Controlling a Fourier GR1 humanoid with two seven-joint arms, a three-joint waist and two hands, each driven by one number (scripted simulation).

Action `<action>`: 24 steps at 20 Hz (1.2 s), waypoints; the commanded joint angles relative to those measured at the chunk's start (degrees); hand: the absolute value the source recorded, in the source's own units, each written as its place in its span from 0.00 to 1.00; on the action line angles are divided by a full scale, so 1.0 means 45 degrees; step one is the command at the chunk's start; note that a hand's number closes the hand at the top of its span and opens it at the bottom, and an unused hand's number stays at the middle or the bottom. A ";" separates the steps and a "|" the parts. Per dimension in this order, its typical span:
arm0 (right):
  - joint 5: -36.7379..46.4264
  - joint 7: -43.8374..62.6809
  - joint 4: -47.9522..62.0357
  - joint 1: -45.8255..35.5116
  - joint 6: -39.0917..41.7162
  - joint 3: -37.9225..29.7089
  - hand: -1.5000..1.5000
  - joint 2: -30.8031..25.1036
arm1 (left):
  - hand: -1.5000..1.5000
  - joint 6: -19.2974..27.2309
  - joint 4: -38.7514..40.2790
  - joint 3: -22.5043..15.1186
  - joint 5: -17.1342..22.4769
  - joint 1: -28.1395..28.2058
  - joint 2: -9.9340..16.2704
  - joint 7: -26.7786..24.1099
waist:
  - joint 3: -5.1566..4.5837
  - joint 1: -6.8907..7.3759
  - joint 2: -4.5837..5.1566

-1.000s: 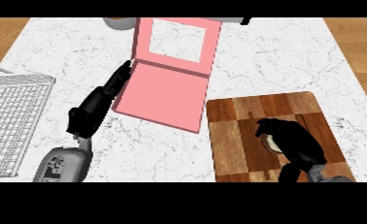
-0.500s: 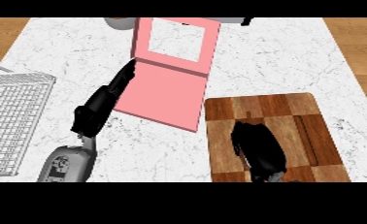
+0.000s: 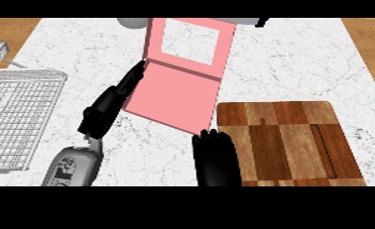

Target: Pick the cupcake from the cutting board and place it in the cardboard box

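The wooden cutting board (image 3: pixel 289 143) lies at the lower right with nothing on it. My right hand (image 3: pixel 216 159) hangs over the board's left edge, back upward, fingers curled under. The cupcake does not show; it appears hidden inside that hand. The pink cardboard box (image 3: pixel 227 49) stands open at top centre, and its windowed lid is tipped back away from me. My left hand (image 3: pixel 108 108) stretches along the box's left edge, fingers straight, tips touching the box near the hinge.
A white wire rack (image 3: pixel 26 119) fills the left edge of the marble counter (image 3: pixel 293 64). A grey round object (image 3: pixel 134 23) sits behind the box. Bare counter lies between the box and the board.
My right hand closed over the cupcake on the board, then lifted and moved left to the board's left edge. The cupcake no longer shows on the board. The left hand stayed put.
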 commanded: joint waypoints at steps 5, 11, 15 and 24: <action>-0.0024 0.5728 -0.1044 -0.2907 -0.0456 0.3649 1.00 0.0254 | 0.50 0.0023 0.0172 -0.0252 -0.0100 0.0105 -0.0233 -0.0250 | 0.0023 0.0169 0.0030; 0.0060 0.6755 -0.2472 -0.4146 -0.0825 0.4353 1.00 0.0246 | 0.50 0.0058 0.0172 -0.0236 -0.0229 0.0170 -0.0123 -0.0143 | 0.0017 0.0093 -0.0093; 0.0231 0.7172 -0.3007 -0.5007 -0.0673 0.3778 1.00 0.0245 | 0.50 0.0224 0.0253 -0.0374 -0.0381 -0.0249 -0.0350 0.0030 | 0.0009 -0.0111 -0.0136; 0.0494 0.8457 -0.3306 -0.5754 -0.0468 0.2841 1.00 0.0247 | 0.50 0.0103 0.0070 -0.0157 -0.0080 0.0100 -0.0269 0.0135 | 0.0002 -0.0171 -0.0168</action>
